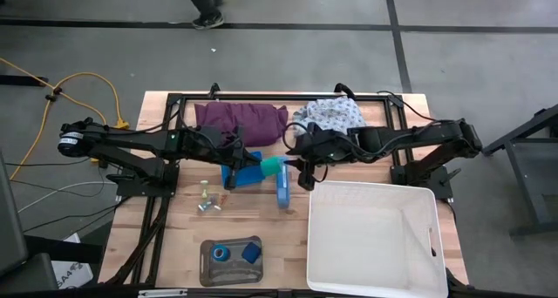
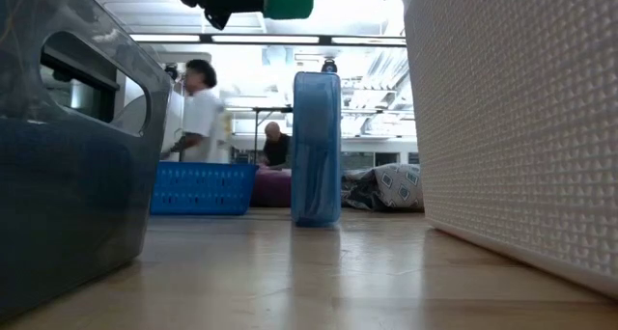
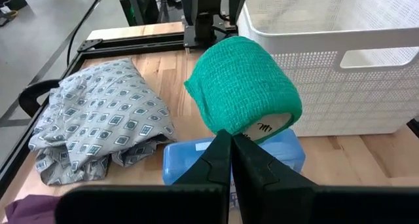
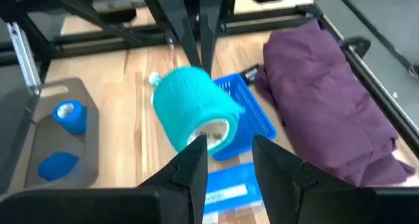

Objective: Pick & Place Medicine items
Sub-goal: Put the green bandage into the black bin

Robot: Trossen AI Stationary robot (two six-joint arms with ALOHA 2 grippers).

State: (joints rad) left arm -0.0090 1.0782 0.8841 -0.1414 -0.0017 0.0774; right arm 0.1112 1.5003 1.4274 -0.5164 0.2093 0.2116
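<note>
Gripping the green roll in my left tool, axis level, toward my parted right tool.

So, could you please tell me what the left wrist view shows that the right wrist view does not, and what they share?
Only the left wrist view shows the white perforated plastic bin and the grey diamond-patterned folded cloth, with the left gripper shut on the roll.

Only the right wrist view shows the small blue mesh basket and the grey tray holding a blue tape roll and a small blue block; the right gripper is open.

Both show the green gauze roll, held above the wooden table.
</note>
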